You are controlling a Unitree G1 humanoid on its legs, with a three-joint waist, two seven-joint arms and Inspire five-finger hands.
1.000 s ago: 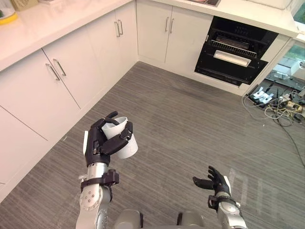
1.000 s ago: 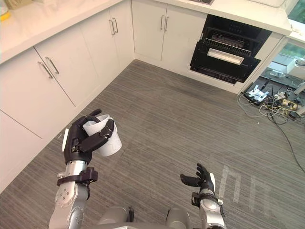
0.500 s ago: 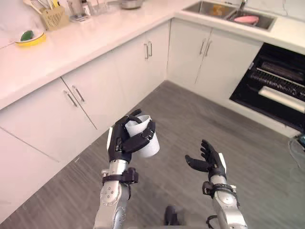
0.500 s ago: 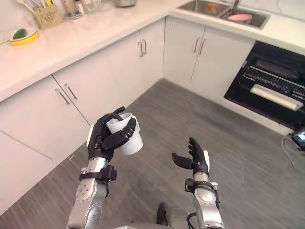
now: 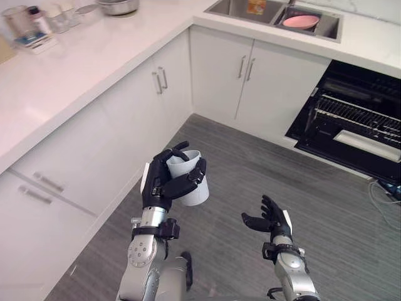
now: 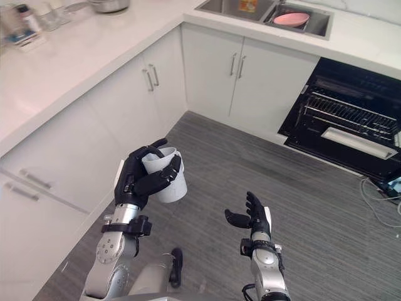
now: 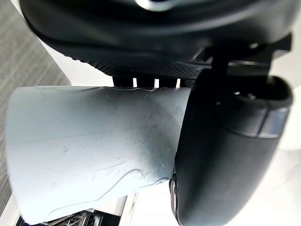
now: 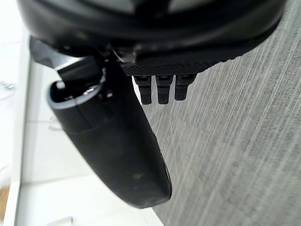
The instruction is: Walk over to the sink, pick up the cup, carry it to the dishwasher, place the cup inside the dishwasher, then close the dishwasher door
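Far out past the left fingers runs a long white stone countertop (image 5: 75, 69). A steel pot (image 5: 116, 6) and clear jars (image 5: 28, 25) sit at its back edge, any print on them too small to read. Below it stand white cabinet doors with slim metal handles (image 5: 160, 78).

Now the dark left hand (image 5: 158, 187): it is raised over the grey wood-grain floor (image 5: 232, 169) and its fingers are curled tight round the pale grey-white plastic cup (image 5: 191, 188). The thumb (image 7: 225, 150) clamps the opposite side of the wall. The cup is a smooth, slightly tapered cylinder, held on a tilt. Its open rim pokes up above the fingers and its base juts out below them. Up close in the left wrist view its surface shows fine scuffs and scratches.

Next, the dark right hand (image 5: 270, 221) hangs low with the palm facing inward. Its fingers are spread and relaxed, with nothing in them.

Well beyond both sets of fingertips lies the steel sink (image 5: 332, 34), with 1 pink bowl (image 5: 301, 21) in it. Beside the bowl is an orange item (image 5: 254, 6), its label unreadable. Right of that is the black dishwasher (image 5: 351, 135), open, its wire rack (image 5: 357, 113) showing.
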